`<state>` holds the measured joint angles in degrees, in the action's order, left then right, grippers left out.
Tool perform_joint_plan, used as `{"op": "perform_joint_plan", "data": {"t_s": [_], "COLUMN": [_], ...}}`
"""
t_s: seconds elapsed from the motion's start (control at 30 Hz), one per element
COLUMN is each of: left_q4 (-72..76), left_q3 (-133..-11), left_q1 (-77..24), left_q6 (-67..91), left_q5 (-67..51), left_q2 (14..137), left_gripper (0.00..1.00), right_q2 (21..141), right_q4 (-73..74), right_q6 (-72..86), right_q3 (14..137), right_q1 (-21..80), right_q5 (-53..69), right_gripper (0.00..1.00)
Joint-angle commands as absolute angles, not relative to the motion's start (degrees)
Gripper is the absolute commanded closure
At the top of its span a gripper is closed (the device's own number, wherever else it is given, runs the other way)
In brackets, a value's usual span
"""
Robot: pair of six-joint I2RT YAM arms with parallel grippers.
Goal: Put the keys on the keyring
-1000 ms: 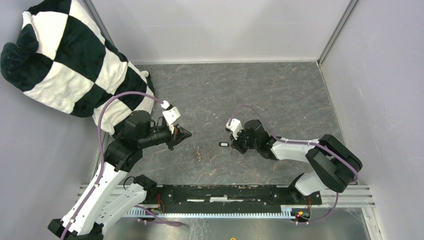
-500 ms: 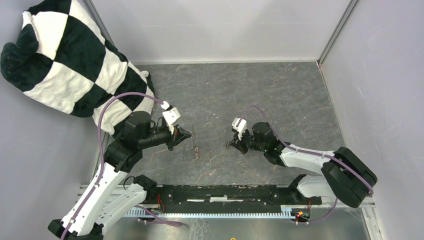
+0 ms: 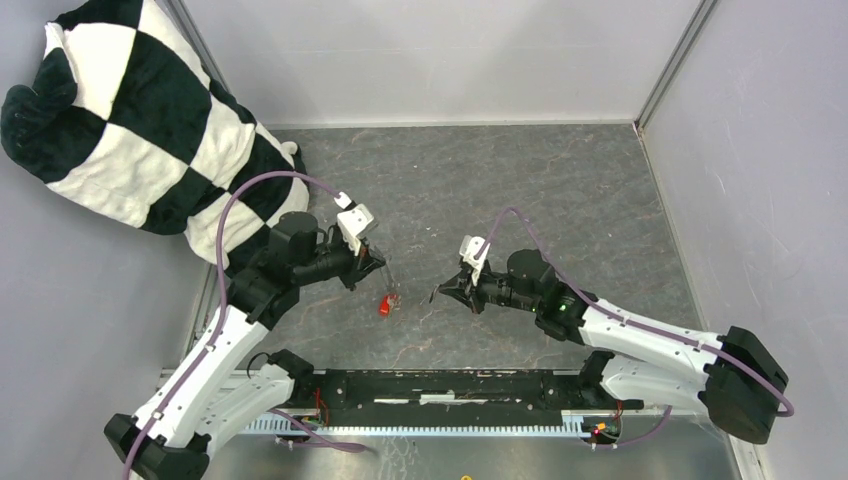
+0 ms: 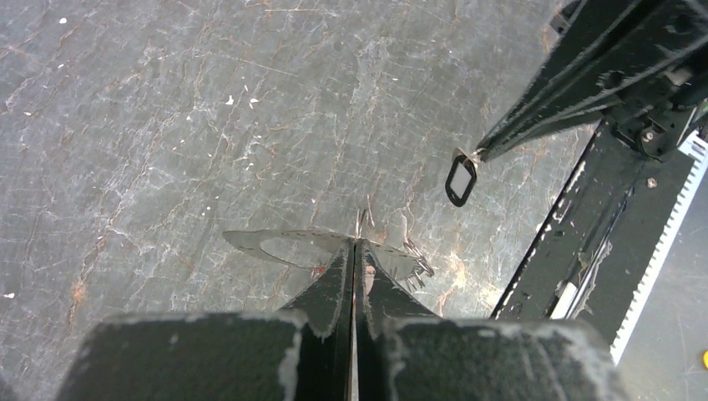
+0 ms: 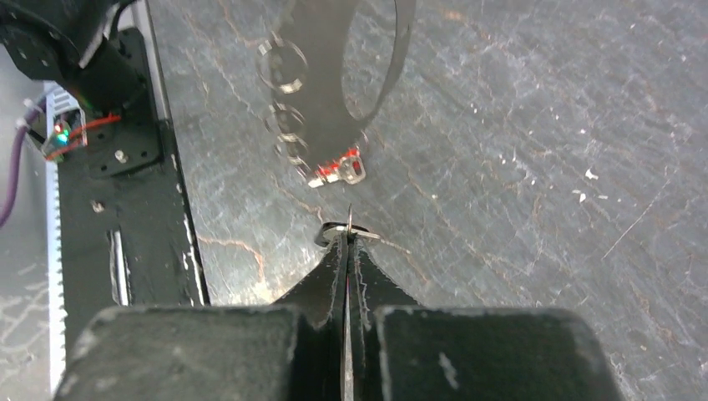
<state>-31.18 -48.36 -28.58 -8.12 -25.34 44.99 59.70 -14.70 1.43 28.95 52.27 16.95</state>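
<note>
The left claw (image 3: 374, 265) is pinched tight on the keyring (image 4: 250, 240), which it holds up off the grey marbled desk (image 3: 520, 180); from the left wrist view the thin silvery loop shows almost edge-on, spreading to both sides of the closed fingertips (image 4: 341, 266); the red-tagged key (image 3: 384, 304) hangs at the keyring's lower end, just above the desk, though whether it is threaded on cannot be told; the right claw (image 3: 446, 291) is likewise closed, gripping the small metal head of the black-tagged key (image 4: 460, 178), whose black tag with its white label dangles beneath the tips; this key sits near the keyring on its right, apart from it and not touching; in the right wrist view the keyring looms blurred straight ahead of the pinched key; a black-and-white chequered cushion (image 3: 130, 110) lies well left of the keyring, at the far corner.
</note>
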Motion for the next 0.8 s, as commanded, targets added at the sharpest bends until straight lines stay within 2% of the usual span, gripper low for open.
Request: {"op": "perform_joint_plan", "data": {"t_s": [0.0, 0.2, 0.53, 0.77], "left_q4": [-24.47, -22.34, -21.15, -21.28], "left_q3": [-50.06, -52.51, -53.67, -54.09], "left_q1": [-28.86, -30.43, -35.79, -36.99], "left_q6": [-4.11, -2.36, -0.19, -1.6], "left_q5": [-24.07, -21.73, -17.21, -18.35], "left_q2": [46.2, 48.06, 48.41, 49.22], "left_gripper": [0.98, 0.98, 0.98, 0.98], "right_q2": [58.51, 58.63, 64.47, 67.19], "right_q4": [-14.21, -11.12, 3.83, 9.52], "right_q6": [4.32, 5.69, 5.72, 5.08], "right_q3": [33.92, 40.24, 55.52, 59.56], "right_q1": [54.42, 58.03, 60.9, 60.99], "right_q5": [13.59, 9.64, 4.48, 2.38], "right_gripper": [1.0, 1.0, 1.0, 1.0]}}
